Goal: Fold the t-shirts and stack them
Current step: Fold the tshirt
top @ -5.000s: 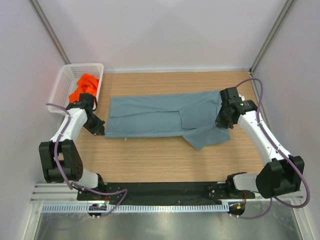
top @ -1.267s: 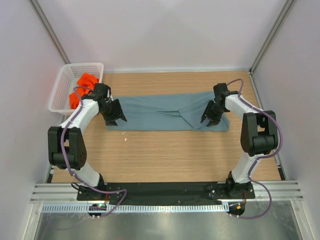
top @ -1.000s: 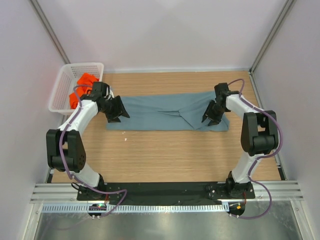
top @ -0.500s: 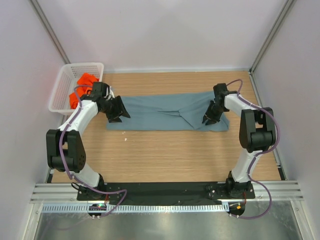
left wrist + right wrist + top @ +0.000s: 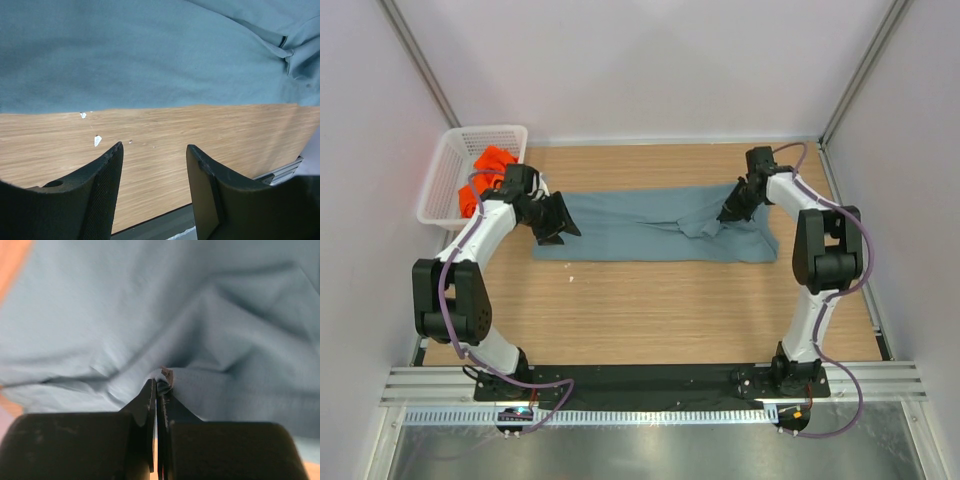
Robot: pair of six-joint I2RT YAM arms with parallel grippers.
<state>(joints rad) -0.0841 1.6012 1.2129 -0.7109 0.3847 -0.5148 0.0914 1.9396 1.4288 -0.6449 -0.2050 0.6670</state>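
The grey-blue t-shirt (image 5: 630,228) lies on the table as a long strip folded lengthwise. My right gripper (image 5: 728,211) is down on its right part, shut on a small pinch of the cloth (image 5: 167,374), which puckers up around the fingertips. In the right wrist view the gripper (image 5: 159,383) shows no gap between its fingers. My left gripper (image 5: 558,220) hovers at the strip's left end, open and holding nothing. In the left wrist view it (image 5: 152,148) is over bare wood, with the shirt's near edge (image 5: 150,60) beyond. The orange t-shirt (image 5: 487,171) lies crumpled in the basket.
A white lattice basket (image 5: 460,140) stands at the back left corner. A few small white scraps (image 5: 97,141) lie on the wood just in front of the shirt's left end. White walls close in the table on three sides.
My right gripper has shut on the shirt's cloth and moved back and a little left, bunching the fabric. The left gripper has moved to the right and opened.
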